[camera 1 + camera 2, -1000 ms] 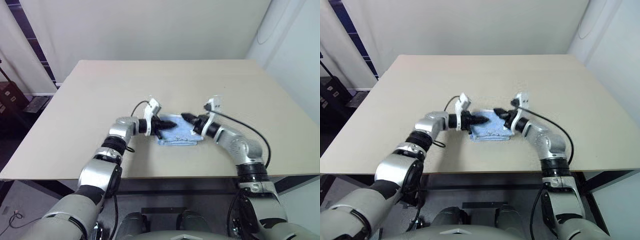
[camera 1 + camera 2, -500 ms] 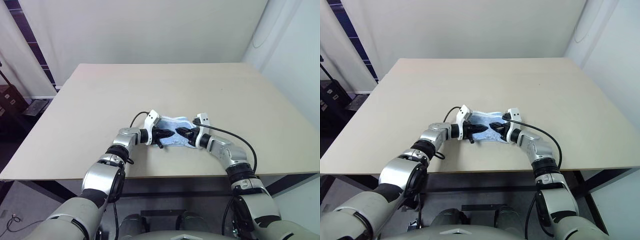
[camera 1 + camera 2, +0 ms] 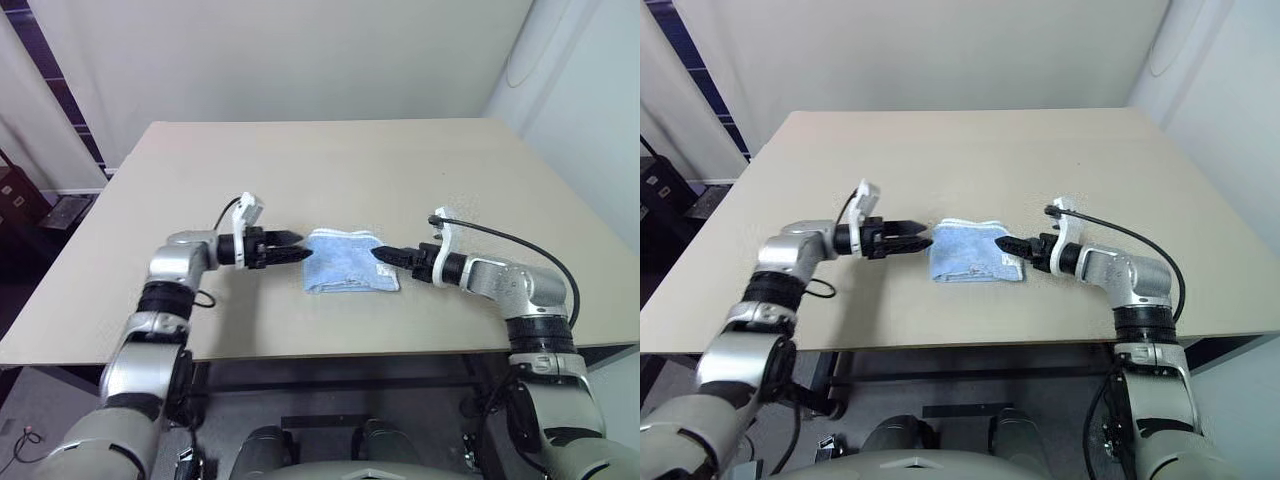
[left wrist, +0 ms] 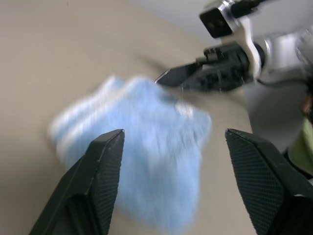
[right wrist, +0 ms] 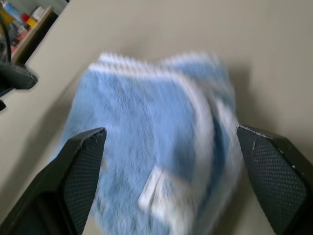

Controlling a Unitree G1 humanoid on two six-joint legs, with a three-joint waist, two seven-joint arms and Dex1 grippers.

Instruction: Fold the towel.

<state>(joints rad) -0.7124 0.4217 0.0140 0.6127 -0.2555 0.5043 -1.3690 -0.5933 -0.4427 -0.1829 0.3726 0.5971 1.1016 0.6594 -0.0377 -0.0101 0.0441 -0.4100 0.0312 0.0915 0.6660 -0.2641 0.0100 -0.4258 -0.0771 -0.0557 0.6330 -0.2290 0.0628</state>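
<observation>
towel (image 3: 348, 262) folded into a compact, roughly rectangular bundle, lying flat on the beige table (image 3: 330, 170) toward its near edge, about midway between the two arms. light blue terry, white stitched edging visible along the far edge and at the layered corner on the robot's right; several layers stacked at that side in the right wrist view. small white tag or mark noted on the upper face in the right wrist view (image 5: 152, 187), detail too blurred to read. left gripper (image 3: 291, 256) held level just beside the towel's left edge, pointing to the robot's right, tips close to the cloth but apart from it as far as can be judged. fingers (image 4: 100, 166) spread wide in the left wrist view, nothing between them, towel lying beyond the gap. right gripper (image 3: 390, 256) placed at the towel's right edge, pointing toward the robot's left and slightly downward, tips at or just over the cloth's border; contact cannot be confirmed. fingers (image 5: 80, 169) set wide apart in the right wrist view, empty, towel lying on the table beyond them. both grippers facing each other across the bundle. black cable (image 3: 510, 245) looped from the right wrist camera back along the forearm. white walls beyond the table's far edge.
</observation>
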